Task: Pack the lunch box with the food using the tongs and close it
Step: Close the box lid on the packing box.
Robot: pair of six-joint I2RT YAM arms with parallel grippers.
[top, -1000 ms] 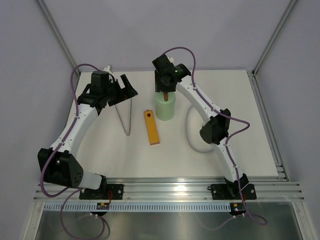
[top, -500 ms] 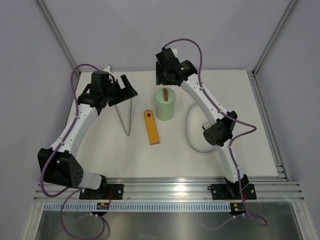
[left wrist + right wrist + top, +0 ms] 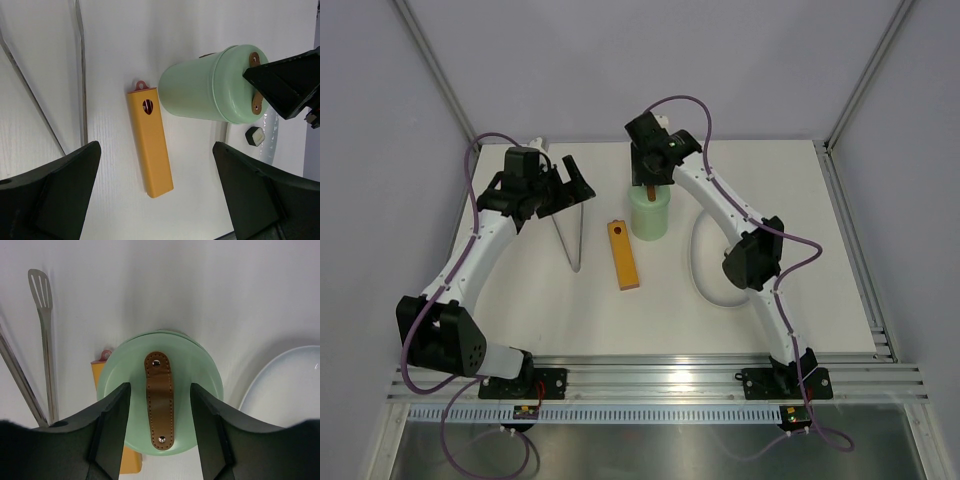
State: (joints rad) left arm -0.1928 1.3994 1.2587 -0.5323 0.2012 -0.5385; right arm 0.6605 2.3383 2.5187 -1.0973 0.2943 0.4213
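The mint-green lunch box stands mid-table with its lid on. The lid's brown strap handle points up. My right gripper hovers straight over the lid, open, one finger on each side of the strap with a gap on both sides. My left gripper hangs wide open to the left, holding nothing. The grey tongs lie on the table below it. One dark-and-white food cube sits on the plate beside the box. Any other food is hidden.
A long orange block lies between the tongs and the lunch box. The white oval plate sits right of the box, mostly covered by my right arm. Grey walls close in the back and sides.
My right gripper lifted back off the lid half a second ago and has come down over it again. The left gripper has shifted only slightly.
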